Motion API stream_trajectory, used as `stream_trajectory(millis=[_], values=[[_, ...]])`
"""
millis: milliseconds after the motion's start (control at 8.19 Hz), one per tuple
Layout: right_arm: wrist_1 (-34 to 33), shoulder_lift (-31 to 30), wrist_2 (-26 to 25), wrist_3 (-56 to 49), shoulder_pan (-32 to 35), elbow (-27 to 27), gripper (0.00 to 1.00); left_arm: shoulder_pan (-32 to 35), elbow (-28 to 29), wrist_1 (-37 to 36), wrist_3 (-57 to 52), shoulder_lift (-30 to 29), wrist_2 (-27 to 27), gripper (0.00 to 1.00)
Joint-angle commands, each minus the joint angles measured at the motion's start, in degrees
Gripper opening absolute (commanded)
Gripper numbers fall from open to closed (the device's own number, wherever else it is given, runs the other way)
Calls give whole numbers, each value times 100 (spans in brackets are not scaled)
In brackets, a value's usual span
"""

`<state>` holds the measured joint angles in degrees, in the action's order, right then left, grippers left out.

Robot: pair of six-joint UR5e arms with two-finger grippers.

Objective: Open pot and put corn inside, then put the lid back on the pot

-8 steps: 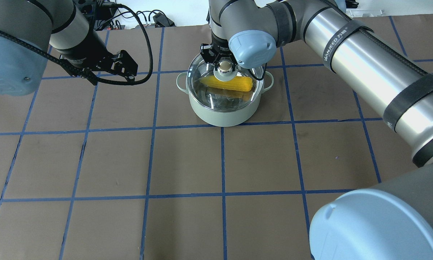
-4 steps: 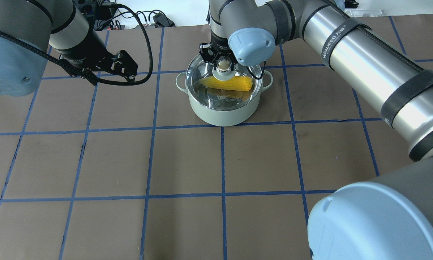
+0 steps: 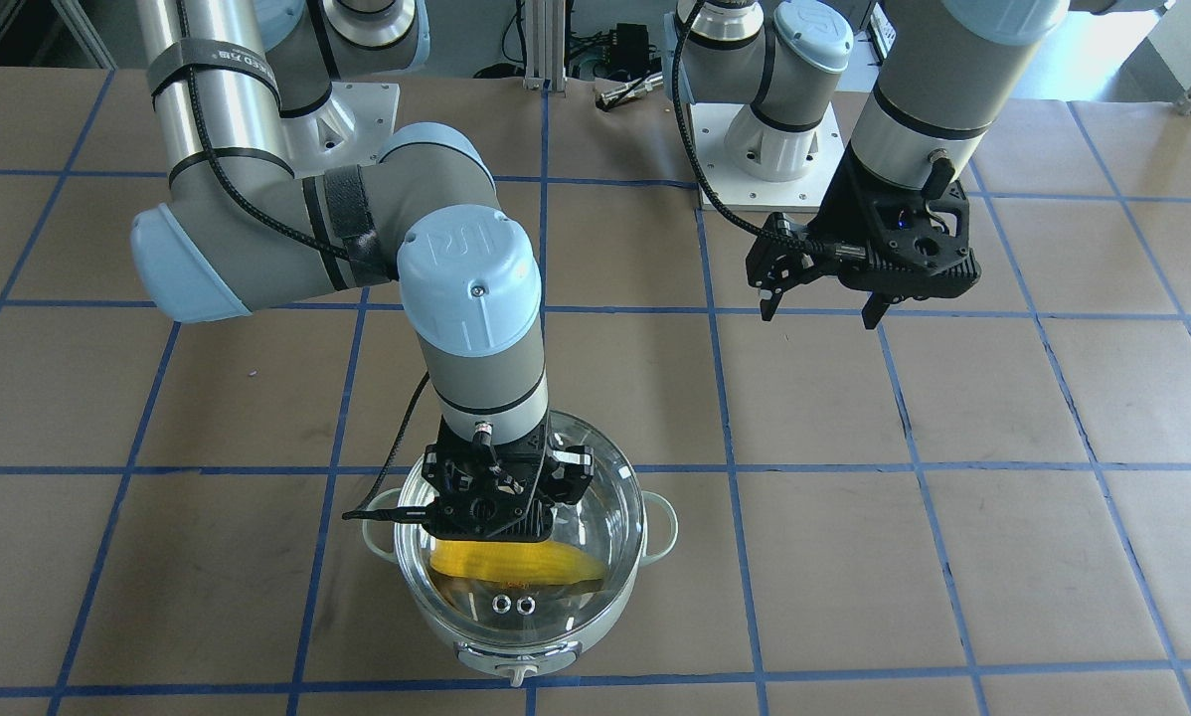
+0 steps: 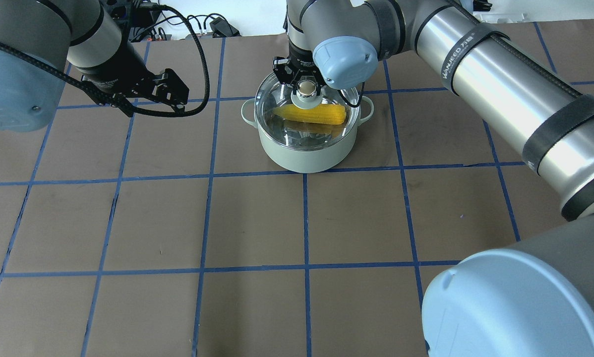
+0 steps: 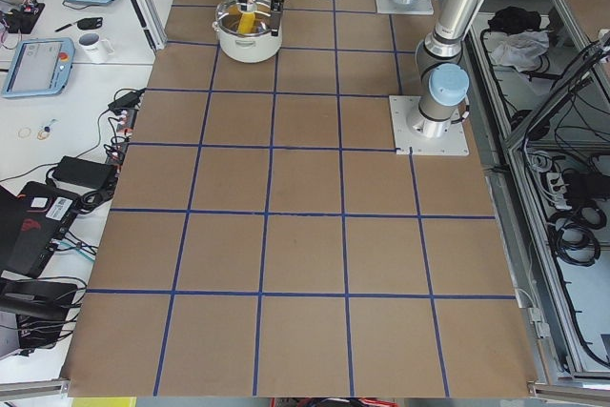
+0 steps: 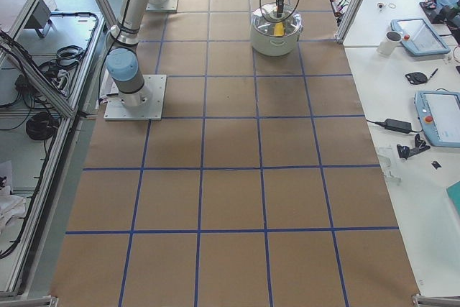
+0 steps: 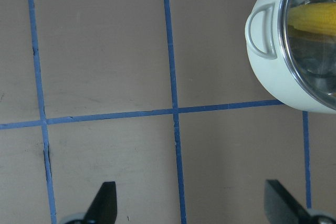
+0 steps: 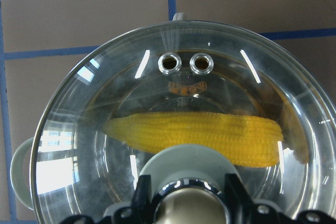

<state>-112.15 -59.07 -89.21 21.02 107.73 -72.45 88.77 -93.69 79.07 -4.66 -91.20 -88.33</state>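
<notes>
The pale mint pot stands on the table's far middle square. The yellow corn lies inside it, also seen in the right wrist view. The clear glass lid sits on the pot's rim, its two vent rings on the far side. My right gripper reaches straight down, its fingers shut on either side of the lid's ball knob. My left gripper is open and empty, hovering over bare table left of the pot. Both also show in the front view: the right gripper, the left gripper.
The table is brown paper with a blue tape grid. Cables and a power supply lie past its far edge. The right arm's long link spans the table's right side. The arm bases are bolted on the robot's side.
My right gripper and the lid have barely moved. The left arm has not moved.
</notes>
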Motion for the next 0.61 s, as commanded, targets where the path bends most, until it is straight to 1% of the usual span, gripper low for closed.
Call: stream_trajectory(millis=[0, 366, 488], values=[[0, 10, -9, -1, 2, -14, 25, 0, 0, 3, 0, -3, 0, 100], [0, 36, 0, -62, -6, -23, 27, 0, 0, 3, 0, -3, 0, 100], [0, 45, 0, -63, -6, -23, 43, 0, -9, 3, 0, -3, 0, 100]])
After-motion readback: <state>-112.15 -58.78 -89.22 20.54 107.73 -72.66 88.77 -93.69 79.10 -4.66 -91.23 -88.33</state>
